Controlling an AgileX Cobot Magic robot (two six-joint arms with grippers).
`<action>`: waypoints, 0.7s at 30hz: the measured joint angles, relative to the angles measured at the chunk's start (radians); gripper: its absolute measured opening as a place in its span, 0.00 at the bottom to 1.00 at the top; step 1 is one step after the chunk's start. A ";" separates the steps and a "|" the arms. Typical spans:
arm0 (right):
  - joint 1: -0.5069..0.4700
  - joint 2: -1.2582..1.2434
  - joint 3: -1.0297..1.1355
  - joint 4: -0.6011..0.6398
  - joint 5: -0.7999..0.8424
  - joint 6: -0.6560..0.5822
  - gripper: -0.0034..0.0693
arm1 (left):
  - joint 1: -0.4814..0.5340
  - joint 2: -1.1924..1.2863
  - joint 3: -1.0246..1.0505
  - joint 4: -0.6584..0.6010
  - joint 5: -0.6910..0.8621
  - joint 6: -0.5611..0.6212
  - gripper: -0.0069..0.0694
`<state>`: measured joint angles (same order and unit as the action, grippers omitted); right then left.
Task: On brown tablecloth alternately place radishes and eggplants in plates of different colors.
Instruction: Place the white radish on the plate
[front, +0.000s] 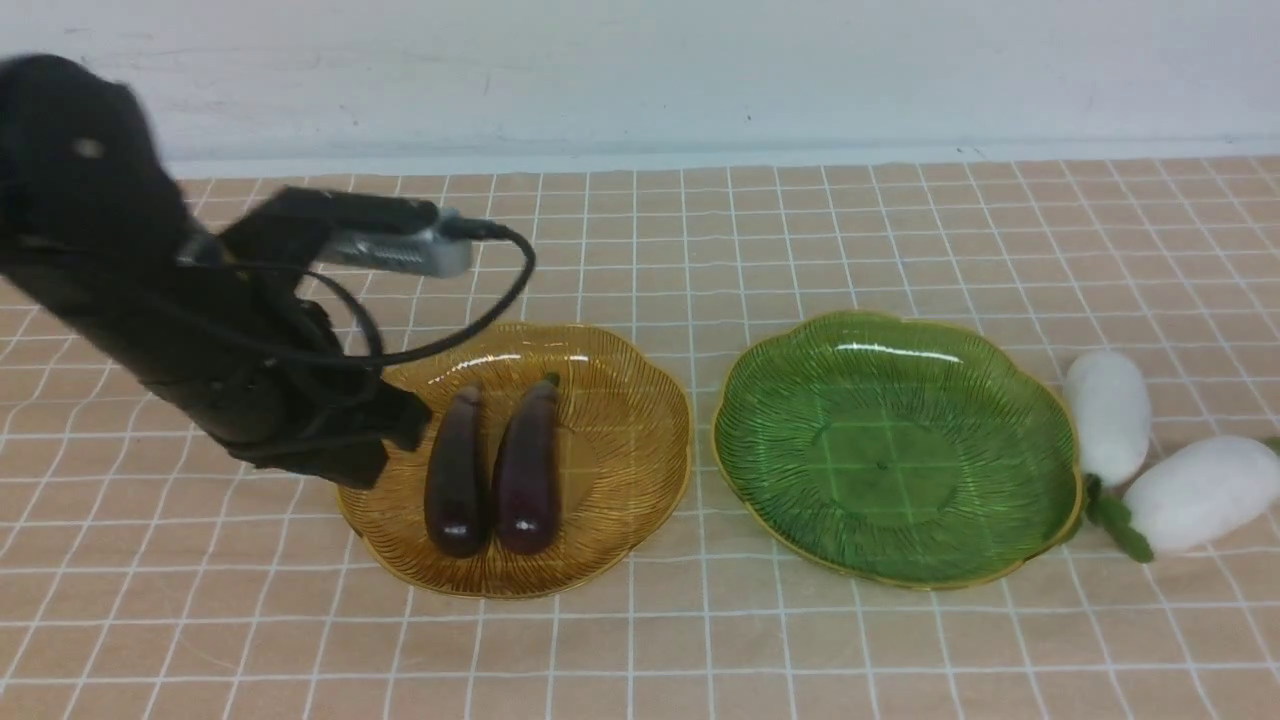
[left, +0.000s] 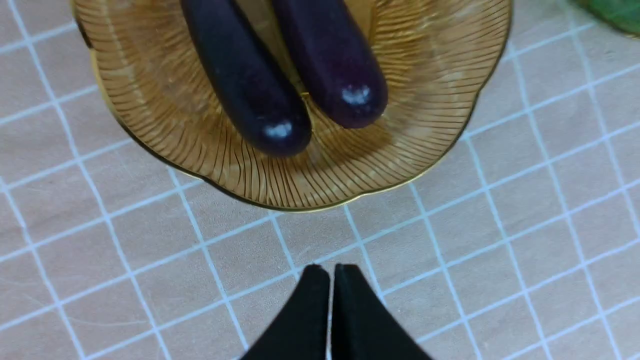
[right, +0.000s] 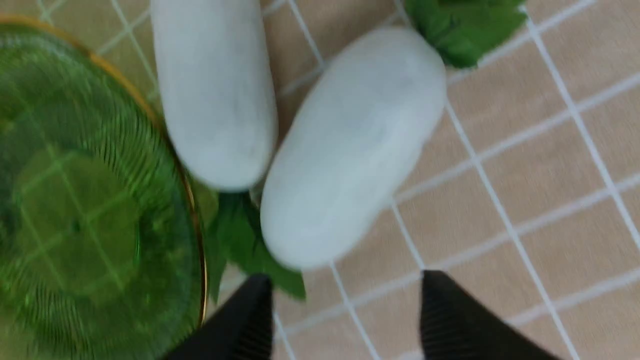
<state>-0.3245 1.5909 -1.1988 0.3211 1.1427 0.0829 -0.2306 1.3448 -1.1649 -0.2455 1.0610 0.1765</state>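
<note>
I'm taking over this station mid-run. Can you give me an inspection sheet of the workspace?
Surface: brown tablecloth with white grid.
Job's things: two eggplants side by side in the amber plate; green plate empty; two radishes on the cloth beside it.
Clutter: nothing seen.
Grippers: left gripper shut, empty, over the cloth by the amber plate; right gripper open, empty, near the radishes.
Cables: black cable loops off the left arm above the amber plate.
Surroundings: pale wall behind.
</note>
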 joint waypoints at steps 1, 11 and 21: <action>0.000 0.026 0.000 0.009 -0.043 0.007 0.58 | 0.000 -0.030 0.001 0.000 0.002 0.000 0.09; -0.001 0.202 -0.003 0.021 -0.216 0.157 0.98 | 0.000 -0.053 0.045 0.027 -0.007 0.015 0.09; -0.001 0.321 -0.006 0.105 -0.268 0.136 0.99 | 0.000 -0.053 0.117 0.029 -0.056 0.018 0.09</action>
<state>-0.3253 1.9123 -1.2044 0.4262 0.8752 0.2192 -0.2306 1.2917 -1.0482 -0.2160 1.0046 0.1941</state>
